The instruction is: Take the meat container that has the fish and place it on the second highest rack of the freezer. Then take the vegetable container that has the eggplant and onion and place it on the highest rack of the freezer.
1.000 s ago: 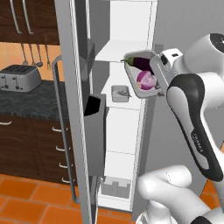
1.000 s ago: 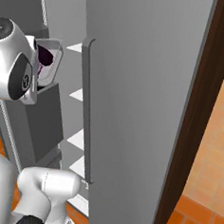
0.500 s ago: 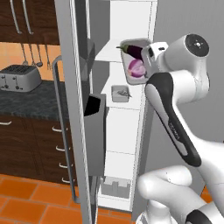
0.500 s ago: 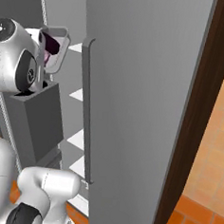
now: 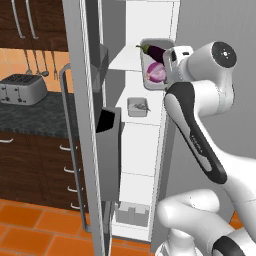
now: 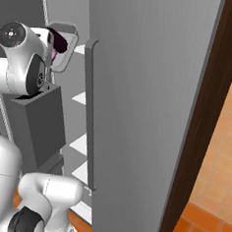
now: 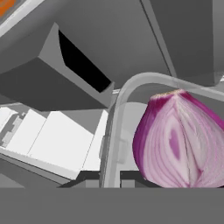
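The vegetable container is a grey tub tipped on its side, showing the dark eggplant and the halved purple onion. It hangs at the height of the freezer's highest rack, at the rack's right front. My gripper is shut on its rim. The onion looms close in the hand view. The container peeks from behind the wrist in the right base view. One rack lower stands the meat container with the fish in it.
The freezer's open door carries a grey door bin just left of the racks. The closed door with its long handle stands to the right. A toaster sits on the dark counter. A bin rests on the freezer floor.
The arm has lifted the vegetable container from beside the second rack up to the top rack's level, and the wrist has turned.
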Robot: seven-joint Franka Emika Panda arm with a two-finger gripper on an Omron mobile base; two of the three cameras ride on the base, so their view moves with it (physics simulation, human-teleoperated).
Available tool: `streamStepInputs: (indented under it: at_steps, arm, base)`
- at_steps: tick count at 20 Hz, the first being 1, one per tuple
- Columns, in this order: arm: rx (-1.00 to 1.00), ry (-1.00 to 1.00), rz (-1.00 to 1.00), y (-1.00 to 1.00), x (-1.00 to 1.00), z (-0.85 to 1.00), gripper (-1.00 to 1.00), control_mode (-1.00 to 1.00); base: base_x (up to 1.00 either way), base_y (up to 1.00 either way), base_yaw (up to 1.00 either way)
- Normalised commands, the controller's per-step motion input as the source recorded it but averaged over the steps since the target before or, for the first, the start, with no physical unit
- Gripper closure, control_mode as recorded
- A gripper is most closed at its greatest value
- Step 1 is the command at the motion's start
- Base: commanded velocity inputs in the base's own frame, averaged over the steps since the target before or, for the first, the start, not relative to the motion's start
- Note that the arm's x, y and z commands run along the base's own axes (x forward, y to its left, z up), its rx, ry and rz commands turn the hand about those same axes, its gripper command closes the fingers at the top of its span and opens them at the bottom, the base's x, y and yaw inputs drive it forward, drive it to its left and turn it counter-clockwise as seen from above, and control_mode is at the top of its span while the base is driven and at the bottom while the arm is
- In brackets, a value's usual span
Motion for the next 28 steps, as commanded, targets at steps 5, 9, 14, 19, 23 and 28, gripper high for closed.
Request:
streamStepInputs:
  at_steps: [5,9,14,19,23,28]
  arm:
    - [0.08,-0.01,-0.07,-0.13,0.33,0.14,1.00,-1.00]
    - [0.06,0.02,-0.14,-0.11,0.42,0.15,1.00,-1.00]
    - [0.00,0.11,-0.09,0.07,0.41,0.00,1.00,-1.00]
    - [0.00,0.06,0.00,0.26,0.24,0.00,1.00,-1.00]
    - [0.00,0.07,-0.01,0.01,0.79,0.00,1.00,-1.00]
    - [0.00,0.00,-0.01,0.00,0.55,0.01,1.00,-1.00]
  base:
    - [0.00,0.00,0.00]
    - [0.00,0.00,0.00]
    - [0.00,0.00,0.00]
    - [0.00,0.00,0.00]
    - [0.00,0.00,0.00]
    - [0.00,0.00,0.00]
